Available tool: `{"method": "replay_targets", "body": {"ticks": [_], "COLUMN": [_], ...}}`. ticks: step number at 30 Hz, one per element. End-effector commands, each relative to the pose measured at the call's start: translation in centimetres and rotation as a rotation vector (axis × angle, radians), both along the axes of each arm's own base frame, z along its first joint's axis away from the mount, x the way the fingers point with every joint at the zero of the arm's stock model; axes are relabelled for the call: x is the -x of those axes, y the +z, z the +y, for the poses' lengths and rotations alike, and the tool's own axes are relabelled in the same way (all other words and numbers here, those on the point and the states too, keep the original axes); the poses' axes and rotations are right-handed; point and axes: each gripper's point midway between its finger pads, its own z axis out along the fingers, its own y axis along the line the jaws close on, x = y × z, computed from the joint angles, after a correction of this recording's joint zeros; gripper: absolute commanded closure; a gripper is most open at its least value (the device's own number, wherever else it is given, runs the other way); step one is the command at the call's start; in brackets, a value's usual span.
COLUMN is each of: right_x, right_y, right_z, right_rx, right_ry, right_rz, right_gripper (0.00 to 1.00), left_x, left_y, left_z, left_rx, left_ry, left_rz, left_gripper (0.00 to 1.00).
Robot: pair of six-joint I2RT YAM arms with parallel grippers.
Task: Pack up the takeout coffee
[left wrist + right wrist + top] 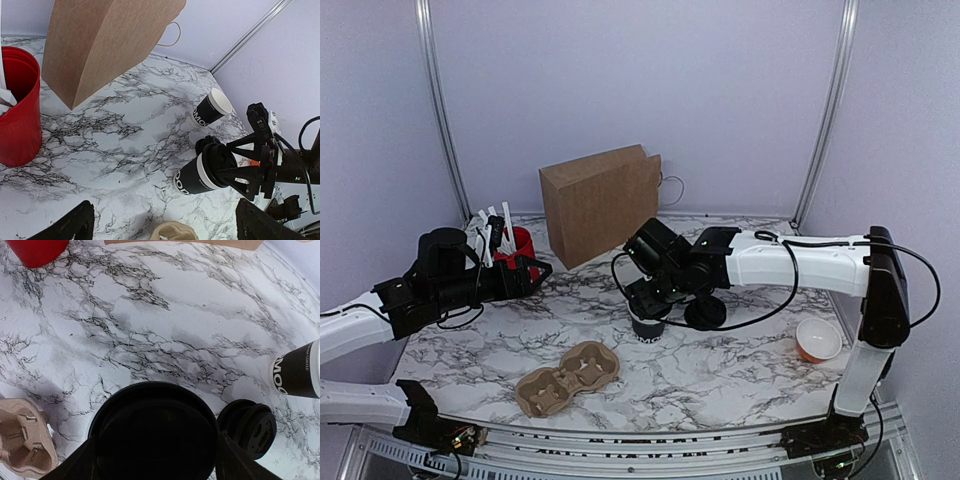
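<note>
Right gripper holds the coffee cup by its lid, so the lid could pop off and the cup drop.

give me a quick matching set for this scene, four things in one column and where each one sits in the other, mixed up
Things:
1. bag
2. red cup
3. carrier
4. coffee

Places:
A. near edge of the table, left of centre
B. standing upright at the back
C. between the fingers of the right gripper
D. far left side, white sticks in it

Pairs: 1-B, 2-D, 3-A, 4-C
</note>
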Motion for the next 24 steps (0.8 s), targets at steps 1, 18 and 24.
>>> {"method": "replay_targets", "body": {"ticks": [1, 18, 24], "right_x": [0.3, -0.1, -0.2], "right_y": [0.2, 2.3, 2.6], "right_z": [0.7, 0.4, 0.4], "right_rx": [0.011, -0.010, -0.015], "right_ry": [0.025, 0.009, 0.007], "right_rz": [0.003, -0.048, -0.052], "right_gripper": [0.25, 0.25, 0.25], "left_x": [0.0, -0.2, -0.3], "left_y": [0.0, -0.2, -0.2], "left_z": [0.0, -0.4, -0.4], "left_rx": [-0.005, -0.007, -0.009], "left_ry": [-0.002, -0.010, -0.010], "left_rz": [-0.017, -0.011, -0.010], "left_gripper": [0.01, 0.01, 0.01]}}
